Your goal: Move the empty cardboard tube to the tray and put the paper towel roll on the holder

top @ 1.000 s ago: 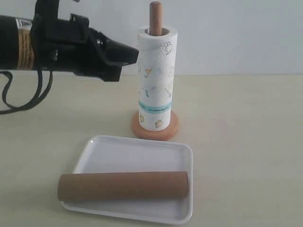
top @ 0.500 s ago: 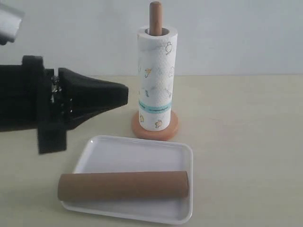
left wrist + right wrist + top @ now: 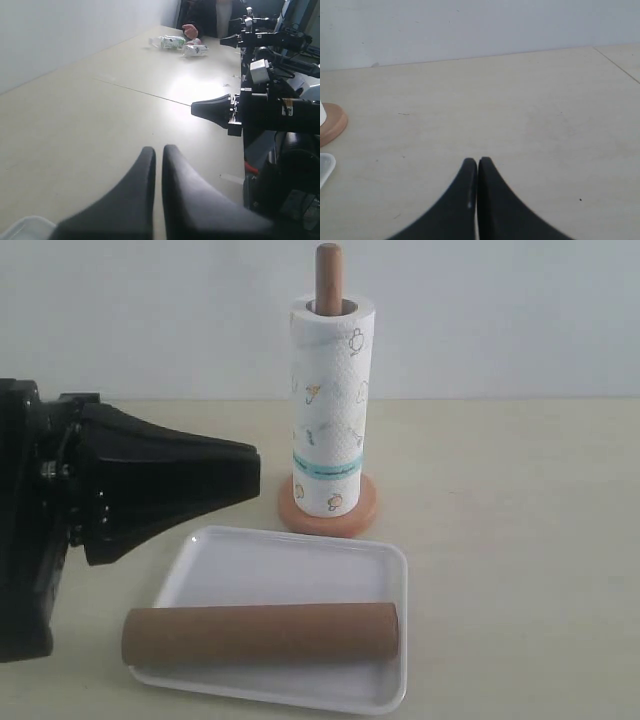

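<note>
The brown cardboard tube [image 3: 260,633] lies lengthwise across the near part of the white tray [image 3: 290,558]. Behind the tray, the paper towel roll [image 3: 332,405] stands upright on the orange-tan holder [image 3: 328,508], whose pole top [image 3: 328,275] sticks out above the roll. My left gripper [image 3: 252,468] hangs at the left, above the table and left of the roll, shut with nothing in it; in the left wrist view its fingertips [image 3: 158,149] almost touch. My right gripper [image 3: 477,161] is shut and empty over bare table, with the holder base [image 3: 331,124] and a tray corner [image 3: 325,167] at the edge of that view.
The beige table [image 3: 520,540] runs back to a pale wall. In the left wrist view, the other arm [image 3: 250,107] and more equipment stand along the table's right side, and some wrapped items [image 3: 180,44] lie near a person's hand at the far end.
My left arm has pulled back toward the left, away from the roll. The roll, holder, tube and tray have stayed put.
</note>
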Tool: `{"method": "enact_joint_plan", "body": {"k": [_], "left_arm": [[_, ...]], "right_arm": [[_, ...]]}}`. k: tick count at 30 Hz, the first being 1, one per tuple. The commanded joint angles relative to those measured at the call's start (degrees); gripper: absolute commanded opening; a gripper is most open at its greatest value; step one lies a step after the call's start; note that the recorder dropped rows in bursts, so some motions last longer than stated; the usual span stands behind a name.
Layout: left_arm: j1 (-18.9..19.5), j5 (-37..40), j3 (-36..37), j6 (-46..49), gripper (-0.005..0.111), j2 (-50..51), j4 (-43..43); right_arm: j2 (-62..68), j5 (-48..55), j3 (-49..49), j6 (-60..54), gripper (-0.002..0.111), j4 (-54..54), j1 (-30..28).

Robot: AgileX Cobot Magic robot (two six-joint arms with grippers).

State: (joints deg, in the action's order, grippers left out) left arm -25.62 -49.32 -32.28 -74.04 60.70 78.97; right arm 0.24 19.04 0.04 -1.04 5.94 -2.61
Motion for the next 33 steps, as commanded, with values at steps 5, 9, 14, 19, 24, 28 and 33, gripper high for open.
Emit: {"method": "enact_joint_plan", "body": {"k": [5, 9, 14, 19, 24, 28, 33], "left_arm": [[-0.2, 3.3, 0.0, -1.3, 0.004, -5.1, 14.3], [0.6, 11.3, 0.0, -14.7, 0.004, -10.5, 21.0], [4.9, 28.4, 2.1, -29.1, 0.004, -20.3, 21.0], [10.6, 34.7, 5.7, -35.2, 0.004, -28.7, 21.0], [15.5, 32.9, 11.0, -36.1, 0.004, -36.3, 21.0], [18.6, 32.9, 15.3, -37.6, 0.004, -42.7, 21.0], [20.4, 33.3, 19.1, -45.6, 0.004, -49.6, 21.0]], "right_arm": [[-0.2, -0.5, 0.0, -0.1, 0.0, -0.4, -0.2], [-0.2, -0.5, 0.0, -0.1, 0.0, -0.4, -0.2], [-0.2, -0.5, 0.0, -0.1, 0.0, -0.4, -0.2], [-0.2, -0.5, 0.0, -0.1, 0.0, -0.4, -0.2], [-0.2, -0.5, 0.0, -0.1, 0.0, -0.4, -0.2], [-0.2, -0.5, 0.0, -0.1, 0.0, -0.4, -0.2], [-0.2, -0.5, 0.0, -0.1, 0.0, -0.4, -0.2]]}}
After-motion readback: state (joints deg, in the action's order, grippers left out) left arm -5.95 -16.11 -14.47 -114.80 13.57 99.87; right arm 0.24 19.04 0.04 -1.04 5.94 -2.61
